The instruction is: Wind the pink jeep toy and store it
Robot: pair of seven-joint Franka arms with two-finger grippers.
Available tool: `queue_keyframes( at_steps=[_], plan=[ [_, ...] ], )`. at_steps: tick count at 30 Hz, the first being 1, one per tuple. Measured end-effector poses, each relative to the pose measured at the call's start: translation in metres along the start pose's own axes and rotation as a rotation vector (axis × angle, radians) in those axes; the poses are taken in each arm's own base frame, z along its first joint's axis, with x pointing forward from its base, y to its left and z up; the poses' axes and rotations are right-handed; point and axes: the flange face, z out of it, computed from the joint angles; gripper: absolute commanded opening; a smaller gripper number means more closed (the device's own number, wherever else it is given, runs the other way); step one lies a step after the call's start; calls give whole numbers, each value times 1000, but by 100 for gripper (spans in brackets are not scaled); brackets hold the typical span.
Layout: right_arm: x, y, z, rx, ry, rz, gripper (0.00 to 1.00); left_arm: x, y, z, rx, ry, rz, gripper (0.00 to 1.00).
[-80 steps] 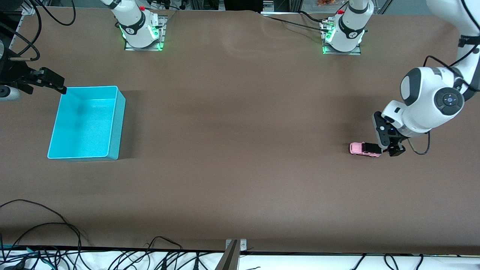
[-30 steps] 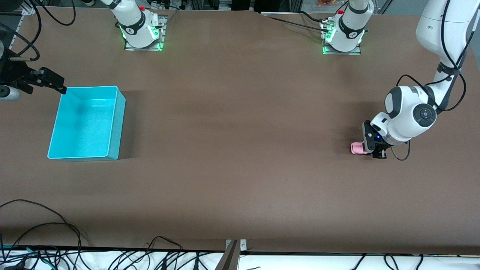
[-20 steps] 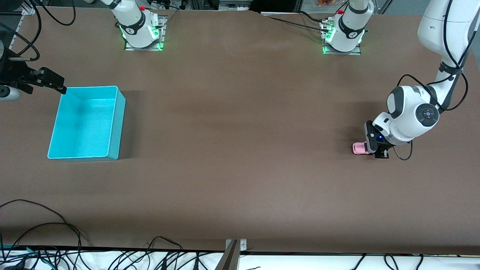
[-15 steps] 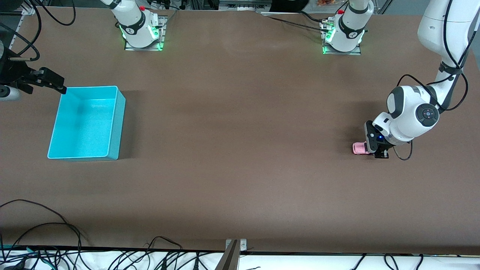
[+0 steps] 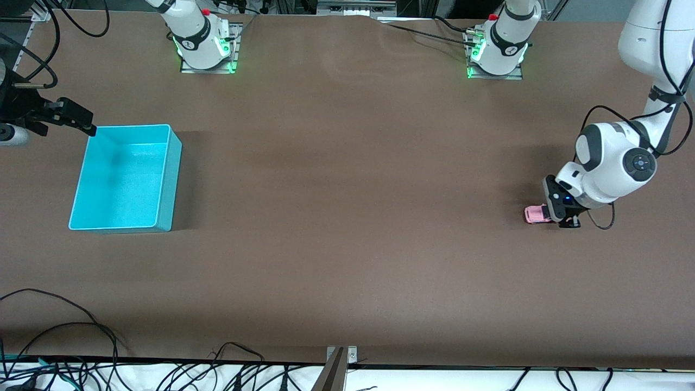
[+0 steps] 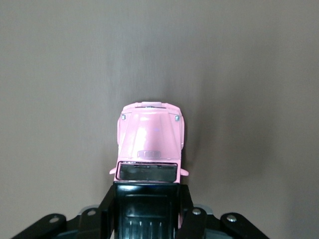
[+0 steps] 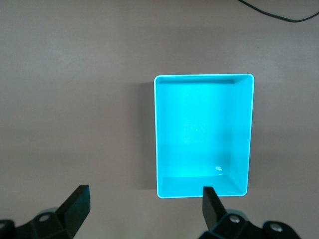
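Left tool clamped on pink jeep toy, wheels on surface | right tool wide open, empty, over turquoise bin | we drag straight, pressing down.

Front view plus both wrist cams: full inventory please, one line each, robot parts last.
pink jeep toy: one, light pink with black roof, on the table at the left arm's end, clamped at its black rear.
turquoise bin: one, turquoise, on the table at the right arm's end, nothing visible inside.
table: one, brown surface.
cables: several, black, along the table edge nearest the front camera.
left gripper: one, black, down at the table, shut on the pink jeep toy.
right gripper: one, black, open, waiting in the air by the turquoise bin's edge.
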Motion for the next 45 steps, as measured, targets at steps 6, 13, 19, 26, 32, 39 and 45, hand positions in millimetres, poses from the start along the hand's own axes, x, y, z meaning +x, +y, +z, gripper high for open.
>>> queue_keyframes(
  at_steps=[6,13,19,26,32,39,45],
  plan=[
    [0,0,0,0,0,0,100,-33,-1,1,5,-2,17,0],
    [0,0,0,0,0,0,100,-66,-2,1,10,-4,46,0],
    [0,0,0,0,0,0,100,-92,-2,1,17,-7,55,0],
    [0,0,0,0,0,0,100,-119,-1,2,26,-11,50,0],
    [0,0,0,0,0,0,100,-133,0,1,31,-13,45,0],
    [0,0,0,0,0,0,100,-142,1,2,35,-15,47,0],
    [0,0,0,0,0,0,100,-147,2,2,38,-16,44,0]
  ],
)
